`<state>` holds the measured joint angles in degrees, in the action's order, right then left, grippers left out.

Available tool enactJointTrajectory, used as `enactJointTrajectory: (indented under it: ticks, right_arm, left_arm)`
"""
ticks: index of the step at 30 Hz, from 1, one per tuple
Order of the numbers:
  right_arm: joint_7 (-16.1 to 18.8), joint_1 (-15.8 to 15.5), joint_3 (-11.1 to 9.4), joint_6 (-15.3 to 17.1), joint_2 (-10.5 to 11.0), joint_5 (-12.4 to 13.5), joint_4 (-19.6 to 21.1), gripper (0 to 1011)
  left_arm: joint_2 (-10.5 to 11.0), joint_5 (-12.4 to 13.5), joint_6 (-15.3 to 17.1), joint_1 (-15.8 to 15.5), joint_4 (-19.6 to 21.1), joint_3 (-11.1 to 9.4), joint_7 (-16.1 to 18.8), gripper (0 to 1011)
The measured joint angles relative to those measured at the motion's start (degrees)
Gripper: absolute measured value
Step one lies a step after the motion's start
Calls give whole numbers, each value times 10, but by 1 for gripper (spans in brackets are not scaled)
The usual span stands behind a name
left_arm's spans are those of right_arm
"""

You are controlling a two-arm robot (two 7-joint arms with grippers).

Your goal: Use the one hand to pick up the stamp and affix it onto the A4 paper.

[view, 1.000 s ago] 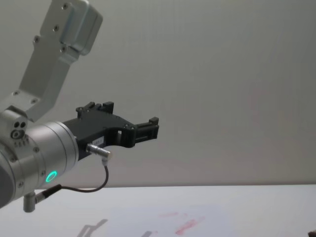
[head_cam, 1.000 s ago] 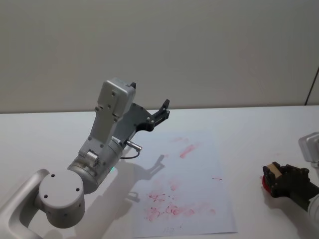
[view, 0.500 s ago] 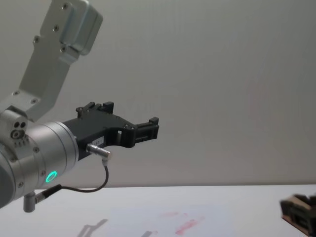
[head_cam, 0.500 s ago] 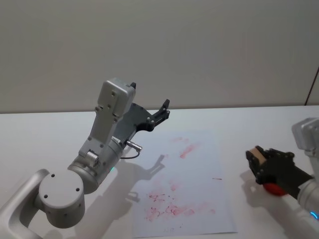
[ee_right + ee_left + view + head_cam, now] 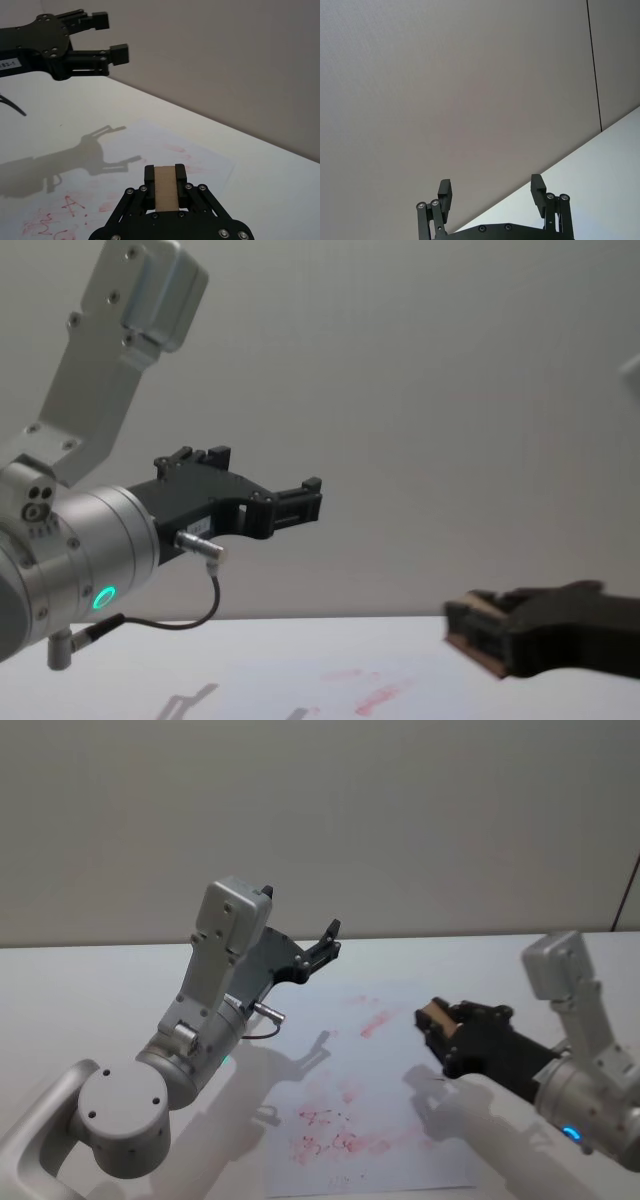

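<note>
Wooden stamp [image 5: 433, 1015] gripped tight in my right hand [image 5: 443, 1030], raised above the right side of the A4 paper [image 5: 390, 1055]; my left hand [image 5: 490, 186] hangs lifted, spread wide.

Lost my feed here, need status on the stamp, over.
Right gripper shut on stamp, airborne above right side of A4 paper. Left gripper open, raised left of paper. Nothing in the way.
</note>
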<state>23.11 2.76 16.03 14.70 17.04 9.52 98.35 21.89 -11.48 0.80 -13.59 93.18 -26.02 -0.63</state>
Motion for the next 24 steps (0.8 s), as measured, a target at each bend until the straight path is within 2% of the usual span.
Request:
enactJointTrajectory:
  ticks: [11, 24]
  right_arm:
    - [57, 44, 40, 5, -47, -53, -75, 219]
    - [76, 69, 67, 4, -74, -96, -141, 219]
  left_arm:
    - [0, 0, 0, 0, 0, 0, 0, 1001]
    - [0, 0, 0, 0, 0, 0, 0, 1001]
